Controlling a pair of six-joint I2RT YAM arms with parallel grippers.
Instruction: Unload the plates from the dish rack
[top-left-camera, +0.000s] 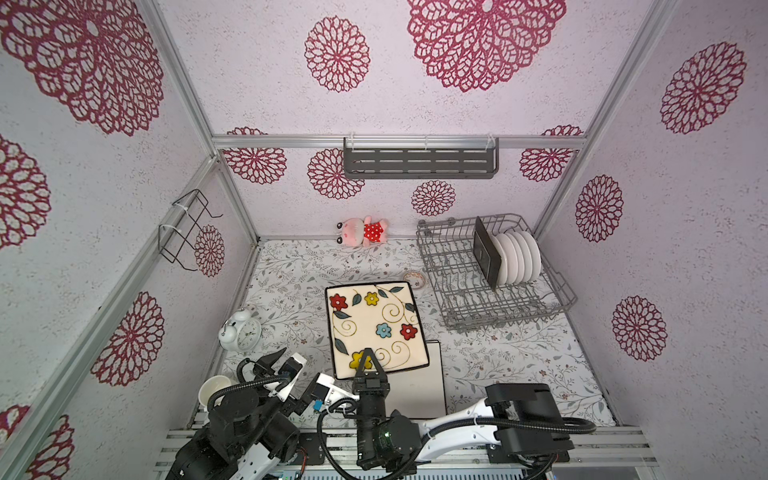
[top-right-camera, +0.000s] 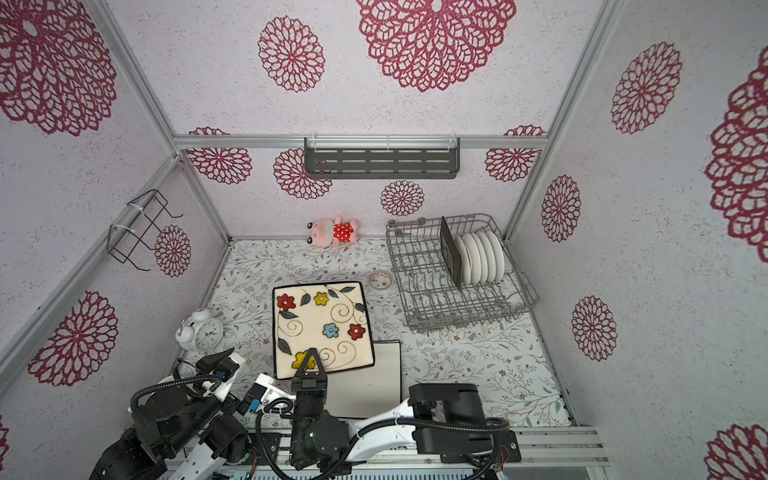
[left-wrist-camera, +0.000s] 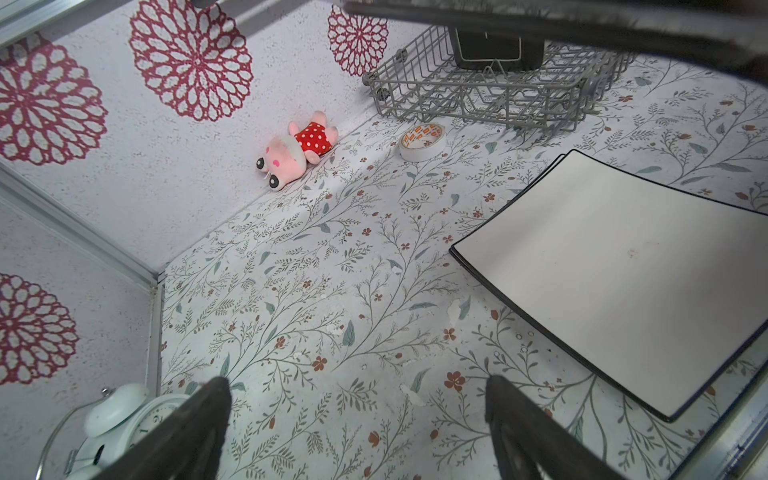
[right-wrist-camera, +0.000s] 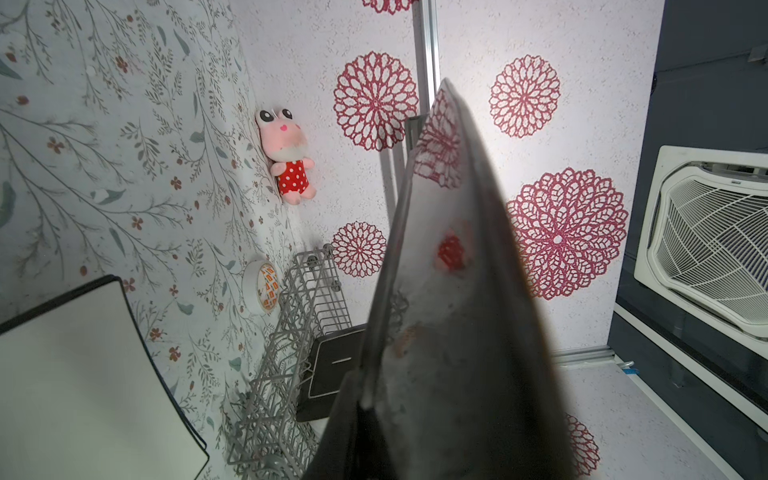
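My right gripper (top-left-camera: 368, 360) (top-right-camera: 309, 359) is shut on the near edge of a cream flowered square plate (top-left-camera: 376, 328) (top-right-camera: 322, 328), held above the table with its face up. The right wrist view shows this plate (right-wrist-camera: 449, 291) edge-on in front of the gripper (right-wrist-camera: 374, 407). Two white dark-rimmed square plates (top-left-camera: 419, 386) (left-wrist-camera: 615, 270) (right-wrist-camera: 83, 374) lie stacked on the table, partly under it. The grey wire dish rack (top-left-camera: 457, 299) (top-right-camera: 419, 291) at back right holds a black square plate (top-left-camera: 486, 253) and several round white plates (top-left-camera: 519, 257). My left gripper (top-left-camera: 276, 359) (left-wrist-camera: 357, 390) hangs open and empty at front left.
A pink plush toy (top-left-camera: 365, 232) lies at the back wall. A tape roll (top-left-camera: 414, 279) (left-wrist-camera: 422, 141) sits left of the rack. A white alarm clock (top-left-camera: 241, 330) and a white mug (top-left-camera: 214, 390) stand at front left. A slotted shelf (top-left-camera: 419, 160) and a wire holder (top-left-camera: 185, 230) hang on the walls.
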